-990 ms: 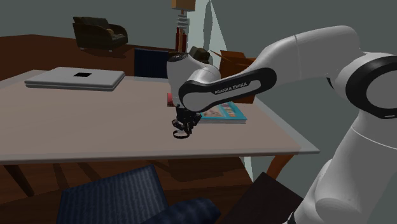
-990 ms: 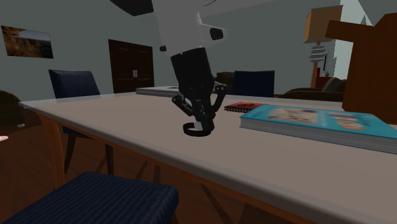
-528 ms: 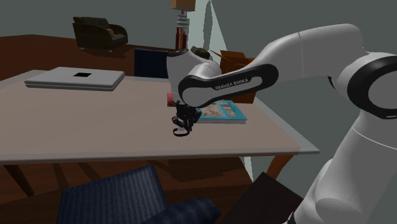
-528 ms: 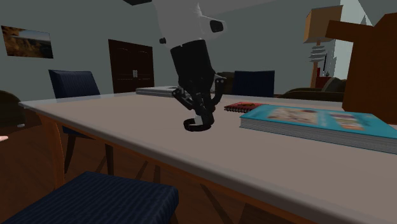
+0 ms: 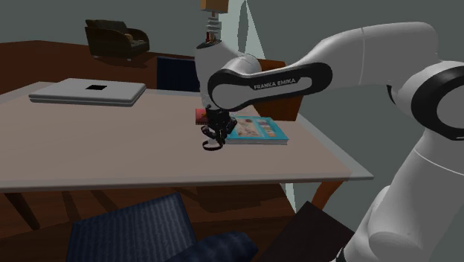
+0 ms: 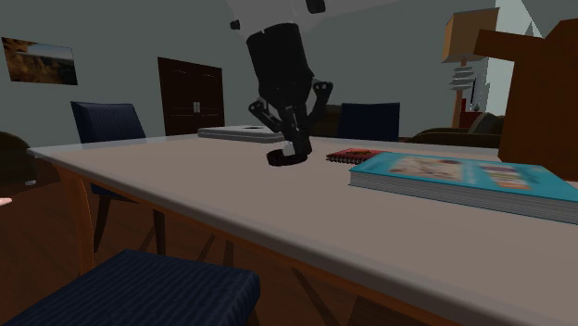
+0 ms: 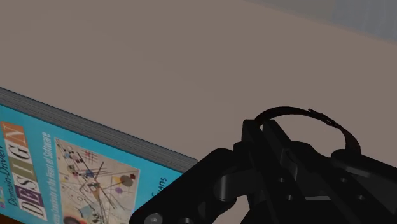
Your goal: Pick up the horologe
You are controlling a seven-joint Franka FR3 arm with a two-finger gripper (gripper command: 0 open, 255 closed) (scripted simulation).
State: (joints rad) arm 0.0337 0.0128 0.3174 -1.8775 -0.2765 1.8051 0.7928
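I have the all-black two-finger gripper [image 5: 215, 137] [image 6: 295, 146] [image 7: 268, 136] clenched on the small black wristwatch [image 5: 210, 146] [image 6: 284, 157] [image 7: 304, 114]. Its looped strap hangs from the fingertips, raised off the pale brownish counter [image 5: 111, 152] [image 6: 176, 176]. A teal-covered book [image 5: 257, 131] [image 6: 463, 176] [image 7: 63, 167] lies just beside them. A closed grey laptop [image 5: 89, 91] sits well apart.

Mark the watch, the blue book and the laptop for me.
watch [image 6: 283, 158], second exterior view, its curled black strap.
blue book [image 6: 463, 174], second exterior view, middle of its cover.
laptop [image 5: 67, 91], shoulder view, its closed grey lid.
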